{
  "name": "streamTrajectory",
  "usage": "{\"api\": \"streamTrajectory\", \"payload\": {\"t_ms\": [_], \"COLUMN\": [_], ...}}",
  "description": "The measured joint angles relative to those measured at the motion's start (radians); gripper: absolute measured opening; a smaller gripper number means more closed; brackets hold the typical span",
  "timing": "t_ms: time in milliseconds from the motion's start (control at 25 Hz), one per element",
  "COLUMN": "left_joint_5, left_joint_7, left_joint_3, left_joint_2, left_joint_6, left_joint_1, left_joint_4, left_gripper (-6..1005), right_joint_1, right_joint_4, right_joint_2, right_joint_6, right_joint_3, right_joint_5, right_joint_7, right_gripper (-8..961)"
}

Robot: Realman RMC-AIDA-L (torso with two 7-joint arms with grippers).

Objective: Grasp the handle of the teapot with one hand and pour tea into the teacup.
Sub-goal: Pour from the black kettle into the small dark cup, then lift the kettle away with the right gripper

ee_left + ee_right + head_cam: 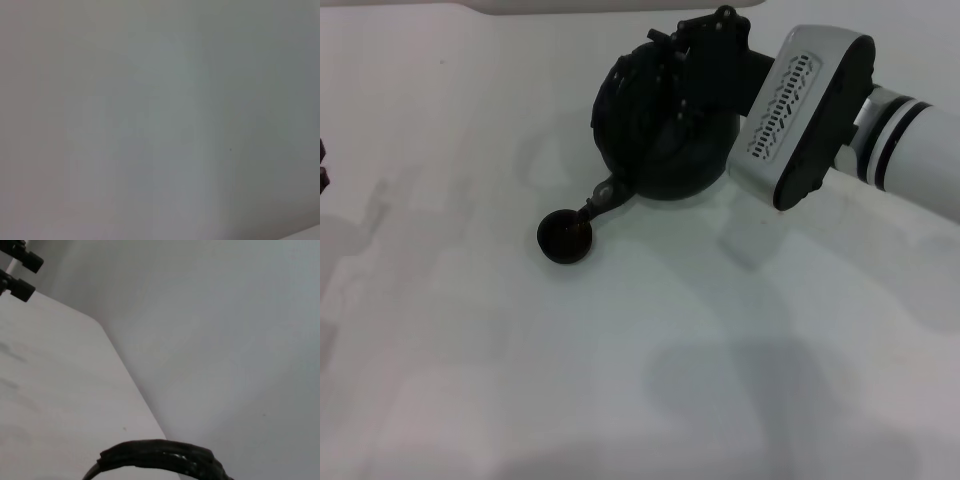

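Observation:
The matte black teapot [655, 130] is tipped toward the front left, and its spout [604, 196] reaches down to the rim of the small dark teacup [565, 237]. My right gripper [705, 45] comes in from the back right and is shut on the ribbed black handle [160, 455] at the pot's top. In the head view the handle merges with the dark fingers and pot. No tea shows as a stream or inside the cup. My left gripper [323, 165] rests at the table's far left edge, with its fingers [20, 287] apart and nothing between them.
The white table [620, 380] carries only the teapot and cup. The table's far edge [130, 375] runs close behind the pot, with a pale wall beyond it. The left wrist view holds only a blank pale surface.

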Motion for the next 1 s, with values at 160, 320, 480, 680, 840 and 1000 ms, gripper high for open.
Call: {"api": "streamTrajectory", "payload": {"t_ms": [160, 320, 480, 680, 840, 1000], "left_joint_5": [0.0, 0.0, 0.0, 0.0, 0.0, 0.0], "left_joint_7": [0.0, 0.0, 0.0, 0.0, 0.0, 0.0], "left_joint_3": [0.0, 0.0, 0.0, 0.0, 0.0, 0.0], "left_joint_2": [0.0, 0.0, 0.001, 0.002, 0.002, 0.002], "left_joint_6": [0.0, -0.001, -0.003, -0.013, -0.014, -0.015], "left_joint_1": [-0.001, -0.005, -0.008, -0.009, -0.009, -0.011], "left_joint_4": [0.0, -0.001, -0.002, 0.0, 0.002, 0.003], "left_gripper": [796, 797, 797, 797, 797, 798], "right_joint_1": [0.0, 0.0, 0.0, -0.001, -0.003, -0.007], "right_joint_4": [-0.005, -0.007, -0.009, -0.018, -0.023, -0.029], "right_joint_2": [0.0, 0.002, 0.002, 0.0, 0.0, 0.0], "right_joint_6": [0.0, 0.0, 0.0, -0.002, 0.0, 0.0], "right_joint_3": [0.005, 0.008, 0.016, 0.02, 0.018, 0.016], "right_joint_5": [0.0, 0.0, 0.0, 0.0, 0.0, 0.0], "right_joint_7": [-0.003, -0.003, -0.003, -0.017, -0.029, -0.045], "right_gripper": [111, 110, 109, 108, 109, 109]}}
